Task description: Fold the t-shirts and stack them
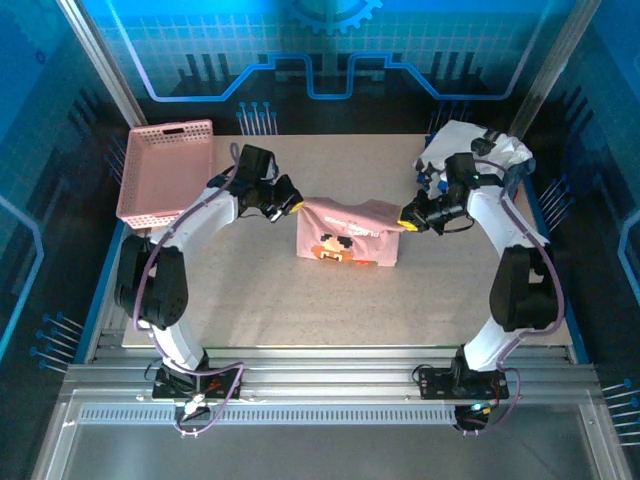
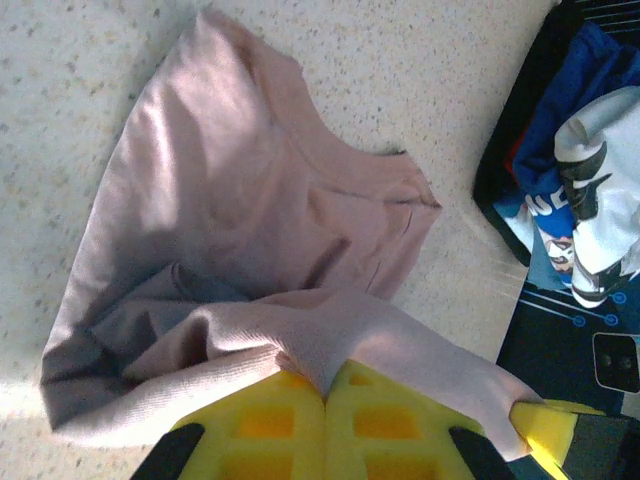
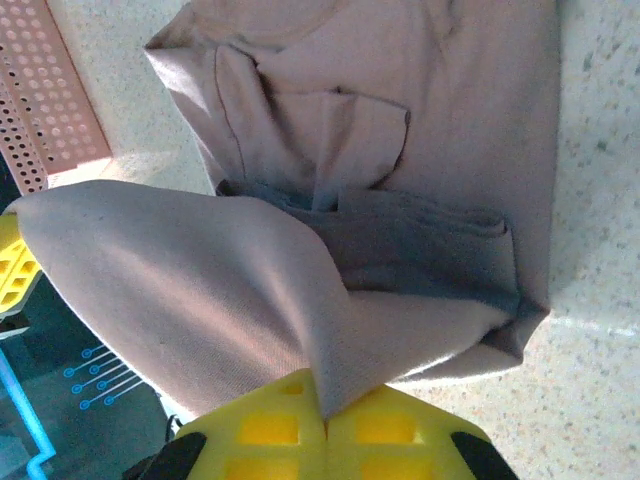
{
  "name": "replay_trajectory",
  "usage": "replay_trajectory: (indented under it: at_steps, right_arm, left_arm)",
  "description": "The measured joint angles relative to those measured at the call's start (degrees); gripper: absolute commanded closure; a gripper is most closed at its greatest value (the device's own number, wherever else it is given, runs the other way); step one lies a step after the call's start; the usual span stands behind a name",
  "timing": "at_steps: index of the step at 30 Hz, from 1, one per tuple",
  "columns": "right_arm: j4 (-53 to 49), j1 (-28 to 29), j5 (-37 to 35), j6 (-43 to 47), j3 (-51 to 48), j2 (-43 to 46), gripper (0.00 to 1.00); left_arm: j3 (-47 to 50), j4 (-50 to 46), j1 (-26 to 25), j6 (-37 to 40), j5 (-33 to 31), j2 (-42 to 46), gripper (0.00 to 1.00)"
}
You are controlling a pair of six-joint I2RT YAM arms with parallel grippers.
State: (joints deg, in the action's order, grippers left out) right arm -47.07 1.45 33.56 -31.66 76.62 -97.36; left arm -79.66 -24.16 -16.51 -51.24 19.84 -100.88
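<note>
Top view, centre of frame: a dusty-pink cloth t-shirt (image 1: 348, 238) w/ an orange, white and dark print lies mid-tabletop (image 1: 260, 300), print side up, its upper edge strung between the two arms. The yellow-tipped left pincer (image 1: 295, 207) is clamped tight on the shirt's upper-left corner. The right pincer (image 1: 405, 224) is clamped tight on the upper-right corner.

Left wrist cam, bottom centre: the left pincer (image 2: 327, 375) has its yellow jaws pressed together w/ a fold of the pink shirt (image 2: 250, 230) pinched between them, and the rest of the cloth is spread on the speckled surface above. Upper right of that frame: a white cloth t-shirt with black patches (image 2: 600, 190) beside a navy cloth t-shirt (image 2: 560, 110).

Right wrist cam, bottom centre: the right pincer (image 3: 325, 395) likewise bites a pink fold, w/ the shirt (image 3: 400, 150) lying bunched beyond.

A rigid pink plastic lattice basket (image 1: 165, 170) sits at the tabletop's upper left. The white shirt (image 1: 480, 150) is heaped at the upper right, behind the right arm.
</note>
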Motion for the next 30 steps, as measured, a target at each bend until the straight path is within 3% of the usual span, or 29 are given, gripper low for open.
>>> replay_trajectory:
  at_steps: [14,15,16,17,18,21,23,24,28,29,30]
  right_arm:
    - [-2.3,-2.1,1.2,2.8,16.9,-20.0,0.87]
    - [-2.7,-2.2,1.2,2.8,18.8,-22.0,0.83]
    - [-3.0,-2.3,1.2,2.5,20.8,-23.9,0.72]
    - [-3.3,-2.6,1.2,2.1,23.9,-26.6,0.54]
    - [-3.4,-3.0,1.3,1.6,27.2,-29.3,0.46]
    - [-5.0,-4.5,2.1,-0.1,39.5,-37.2,0.34]
    - [-7.1,-5.3,2.4,-0.5,49.1,-41.4,0.34]
    - [-8.6,-5.7,2.4,-0.4,54.4,-43.0,0.34]
    - [-12.0,-6.9,0.8,1.2,63.5,-40.2,0.27]
    - [-12.7,-7.1,-0.4,2.2,61.6,-36.5,0.20]
    - [-13.3,-7.1,-1.9,3.1,58.0,-31.7,0.05]
  left_arm:
    - [-18.9,-3.9,2.4,5.3,1.1,-19.2,1.00]
    - [-21.2,-4.4,2.6,5.6,1.1,-21.2,0.92]
    - [-23.3,-4.7,2.7,6.1,1.1,-23.0,0.79]
    - [-26.1,-5.1,3.0,6.6,1.2,-25.3,0.63]
    - [-28.7,-5.2,3.2,6.5,1.3,-27.4,0.50]
    - [-38.7,-6.6,4.3,6.5,2.1,-34.0,0.25]
    - [-45.8,-7.7,5.0,6.4,2.4,-37.2,0.17]
    - [-49.4,-8.4,5.4,6.4,2.6,-38.1,0.05]
    - [-57.6,-10.3,6.6,6.9,3.0,-36.4,0.03]
    - [-57.6,-11.3,7.0,7.9,2.9,-34.0,0.03]
    - [-56.9,-12.3,7.3,9.2,2.7,-31.3,0.02]
